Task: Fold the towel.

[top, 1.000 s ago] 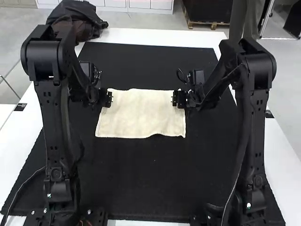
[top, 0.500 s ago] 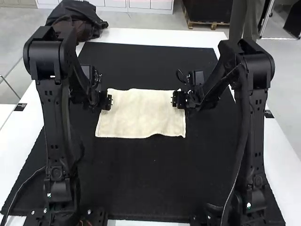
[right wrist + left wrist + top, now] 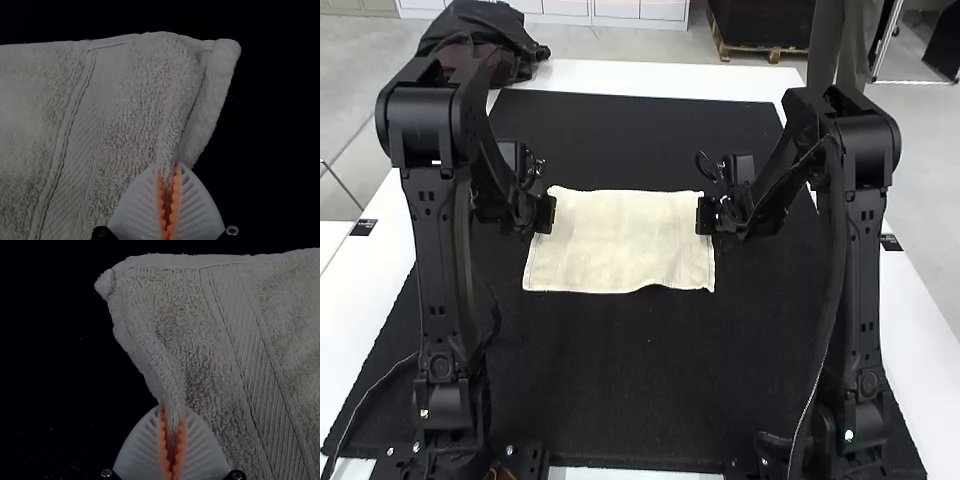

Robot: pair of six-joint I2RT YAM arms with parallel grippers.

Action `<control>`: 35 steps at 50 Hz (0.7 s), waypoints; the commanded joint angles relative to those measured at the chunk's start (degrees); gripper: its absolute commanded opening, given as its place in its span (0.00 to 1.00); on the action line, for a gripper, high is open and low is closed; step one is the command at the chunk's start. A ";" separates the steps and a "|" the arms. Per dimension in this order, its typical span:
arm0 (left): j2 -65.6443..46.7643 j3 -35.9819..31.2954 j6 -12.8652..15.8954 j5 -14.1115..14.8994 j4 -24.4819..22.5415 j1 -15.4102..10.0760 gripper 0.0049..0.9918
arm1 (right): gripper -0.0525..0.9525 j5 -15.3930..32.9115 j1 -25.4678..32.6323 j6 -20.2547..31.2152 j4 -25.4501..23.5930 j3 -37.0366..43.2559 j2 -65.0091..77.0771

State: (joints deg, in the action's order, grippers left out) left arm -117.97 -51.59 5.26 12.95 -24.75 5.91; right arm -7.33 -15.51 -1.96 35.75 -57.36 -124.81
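Note:
The cream towel (image 3: 620, 245) lies spread and fairly flat on the black mat. At its far left part stands my left gripper (image 3: 548, 213), and at its far right part my right gripper (image 3: 704, 215). In the left wrist view, the left gripper (image 3: 172, 442) is shut on a pinched fold of the side edge of the towel (image 3: 190, 330), a little way from a corner. The right wrist view has the right gripper (image 3: 168, 202) likewise shut on the opposite side edge of the towel (image 3: 135, 100), below a corner with a rolled hem.
The black mat (image 3: 620, 390) covers much of the white table (image 3: 930, 330). A dark bundle of cloth (image 3: 480, 45) sits at the far left corner of the table. Both arms stand to either side of the towel.
Both grippers have closed on the towel's side edges. The left arm's upper joint has shifted slightly right; the towel has hardly moved.

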 commanded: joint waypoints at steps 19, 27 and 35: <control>1.87 -0.26 0.63 -2.58 -1.70 1.47 0.02 | 0.03 -3.83 0.48 -1.65 0.64 1.64 1.59; 3.89 -0.35 0.28 -2.49 -1.61 1.65 0.02 | 0.03 -3.83 0.92 -1.65 0.46 1.73 3.44; 5.82 0.00 0.19 -1.61 -0.21 1.73 0.02 | 0.03 -4.00 1.71 -1.38 0.46 2.87 5.90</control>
State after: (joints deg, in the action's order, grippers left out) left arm -115.33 -51.57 5.30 11.94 -25.06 6.52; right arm -10.02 -15.03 -3.03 35.99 -55.33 -123.02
